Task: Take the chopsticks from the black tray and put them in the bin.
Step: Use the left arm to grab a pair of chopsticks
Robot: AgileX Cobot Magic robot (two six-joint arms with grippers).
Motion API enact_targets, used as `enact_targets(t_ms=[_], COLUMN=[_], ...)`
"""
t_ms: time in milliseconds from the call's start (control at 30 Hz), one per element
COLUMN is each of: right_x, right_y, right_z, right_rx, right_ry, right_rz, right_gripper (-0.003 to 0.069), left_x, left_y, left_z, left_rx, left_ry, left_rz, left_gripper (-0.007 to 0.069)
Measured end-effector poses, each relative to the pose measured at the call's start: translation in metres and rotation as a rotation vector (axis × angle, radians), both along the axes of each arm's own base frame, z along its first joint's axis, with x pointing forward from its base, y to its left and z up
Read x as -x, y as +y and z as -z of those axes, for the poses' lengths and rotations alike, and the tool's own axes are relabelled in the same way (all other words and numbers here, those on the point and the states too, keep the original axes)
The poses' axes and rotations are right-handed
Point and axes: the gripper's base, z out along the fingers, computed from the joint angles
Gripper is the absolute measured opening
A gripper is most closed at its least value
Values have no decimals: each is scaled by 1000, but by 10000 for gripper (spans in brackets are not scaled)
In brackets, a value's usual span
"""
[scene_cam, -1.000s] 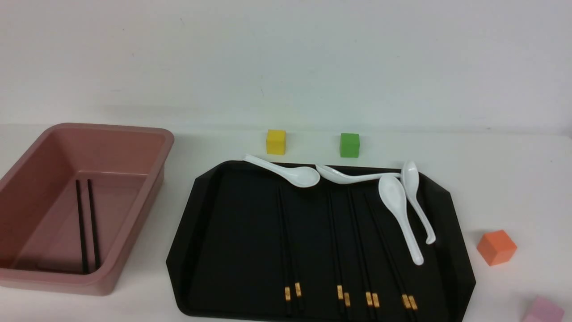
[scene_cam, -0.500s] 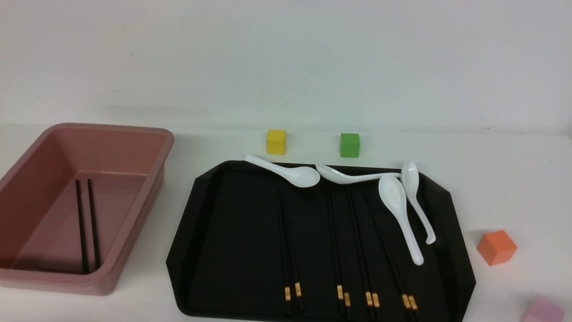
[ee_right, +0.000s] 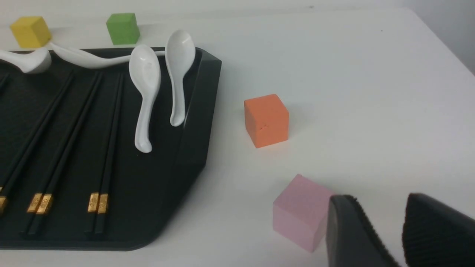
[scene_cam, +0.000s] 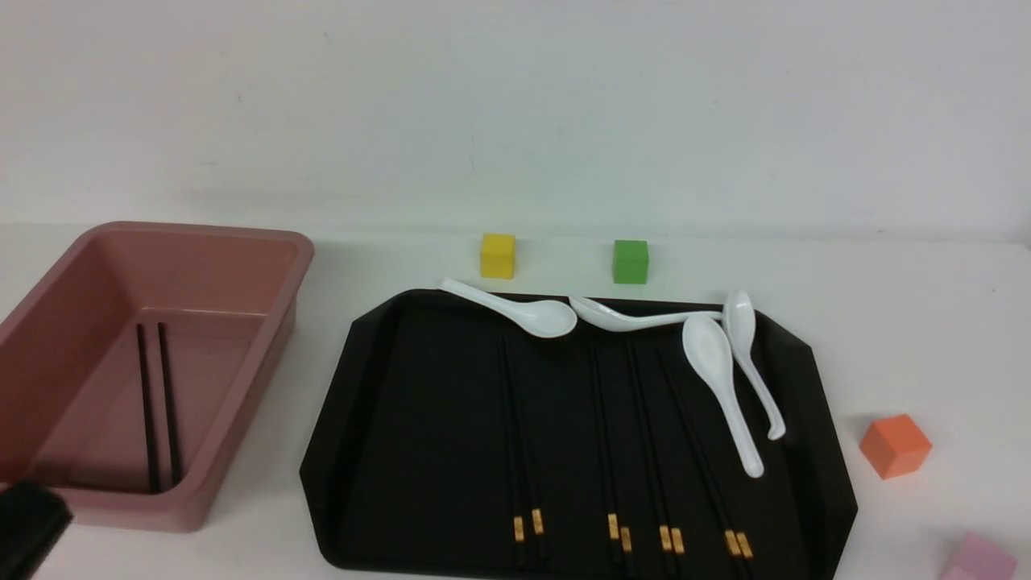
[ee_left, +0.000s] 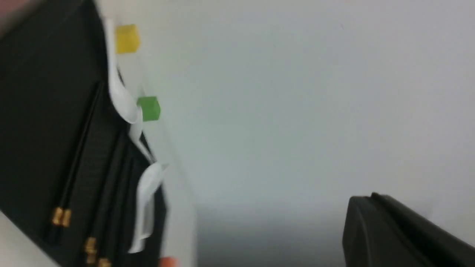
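Front view, bin: you see the bin (scene_cam: 250, 379) at left, with two dark sticks inside.
Front view, tray: lower centre, black tray (scene_cam: 427, 451) holds your chopsticks (scene_cam: 604, 435); gold bands carry no readable writing.
Left wrist view, left gripper (ee_left: 374, 202): lower right, your fingertips together.
Right wrist view, right gripper (ee_right: 378, 200): lower right, your fingertips apart, beside the pink block (ee_right: 302, 211).

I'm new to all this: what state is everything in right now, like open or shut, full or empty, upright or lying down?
Left fingers: shut
Right fingers: open, nothing between them
Bin: upright, open-topped, two chopsticks inside
Tray: flat, loaded
Chopsticks in tray: lying in pairs
Spoons: four, lying down
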Motion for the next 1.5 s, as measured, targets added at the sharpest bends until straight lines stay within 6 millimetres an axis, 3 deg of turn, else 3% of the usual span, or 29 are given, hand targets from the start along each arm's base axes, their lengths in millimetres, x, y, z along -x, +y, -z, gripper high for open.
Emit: enact_targets(t_ms=[133,200,333,367,433,567,733,833,867,1133,1367,1500], right_x=[0,0,0,0,0,0,0,0,0,0,0,0], right_y=[0,0,0,0,0,0,0,0,0,0,0,0], right_z=[0,0,0,0,0,0,0,0,0,0,0,0], right_rx=[0,0,0,0,0,0,0,0,0,0,0,0], right_ry=[0,0,0,0,0,0,0,0,0,0,0,0], right_rz=[0,0,0,0,0,0,0,0,0,0,0,0], right_gripper=[239,239,239,239,239,239,239,239,239,239,239,239], left_x=[-26,-54,-101,-107,-139,-166,-189,-201,-201,-238,-275,-290], left_y=[-13,-17,-18,-18,-24,-45,-89,-117,-117,-179,-209,-215], left_z=[-26,-26,-9,-7,11,31,36,40,41,52,72,80], left_rx=[-377,-575,-754,-753,-729,-723,-701,-734,-737,-808,-915,-962], left_ry=[180,390,702,724,822,871,880,865,871,853,869,877], left_rz=[197,347,541,550,594,662,662,655,652,634,618,589], left_gripper=[-13,-13,-13,-13,-13,-13,-11,37,42,305,342,342])
